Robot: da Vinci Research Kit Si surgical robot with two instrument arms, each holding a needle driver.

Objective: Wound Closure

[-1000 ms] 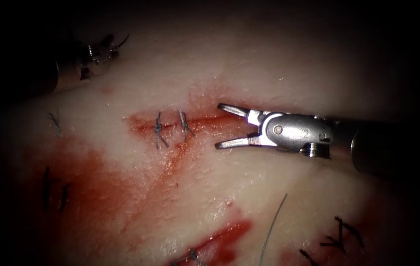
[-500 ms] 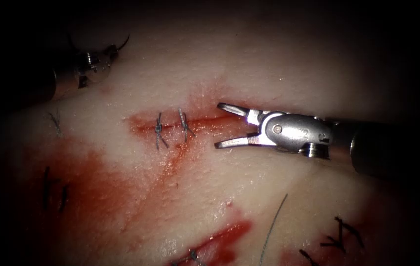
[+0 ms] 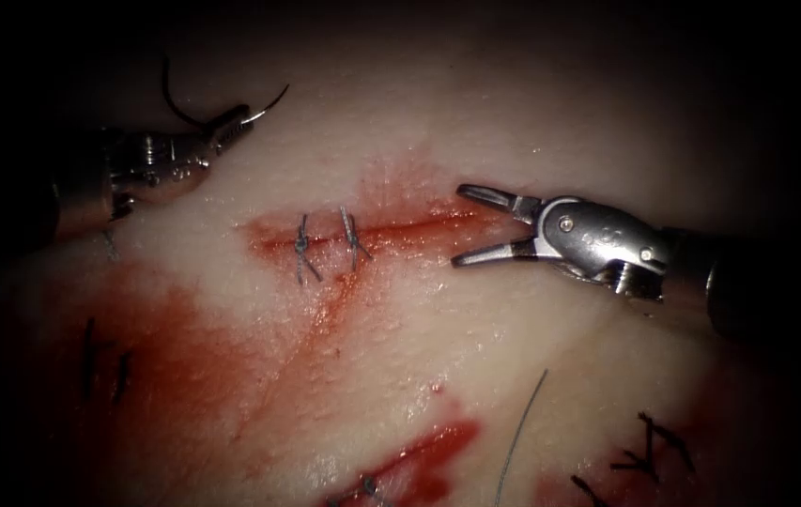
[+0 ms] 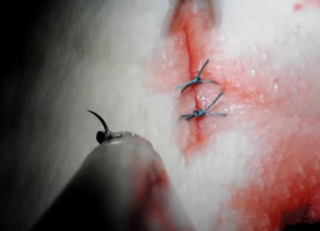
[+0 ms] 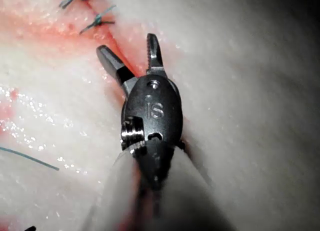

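Observation:
The tissue (image 3: 513, 113) bears a horizontal cut (image 3: 391, 228) with two knotted stitches (image 3: 301, 246) (image 3: 353, 236) across its left half. My left tool (image 3: 231, 122) hovers above and left of the cut, shut on the curved needle (image 3: 173, 99) near mid-curve. Both needle ends arc upward, free of the tissue. In the left wrist view the needle's hooked end (image 4: 99, 121) rises past the shaft, with the stitches (image 4: 196, 82) beyond. My right tool (image 3: 463, 225) stands open at the cut's right end, one jaw on either side of it, holding nothing. The right wrist view shows its spread jaws, the right tool (image 5: 127, 44).
A loose length of thread (image 3: 522, 427) lies on the tissue below the right tool, and the right wrist view shows the loose thread (image 5: 27, 159) too. Red fluid (image 3: 184, 376) spreads at the lower left. Older dark stitches sit at the lower left (image 3: 104, 361) and lower right (image 3: 644, 449).
The left tool has moved right, toward the cut, bringing more of the needle into sight. The right tool has drawn back to the right, its jaws still open.

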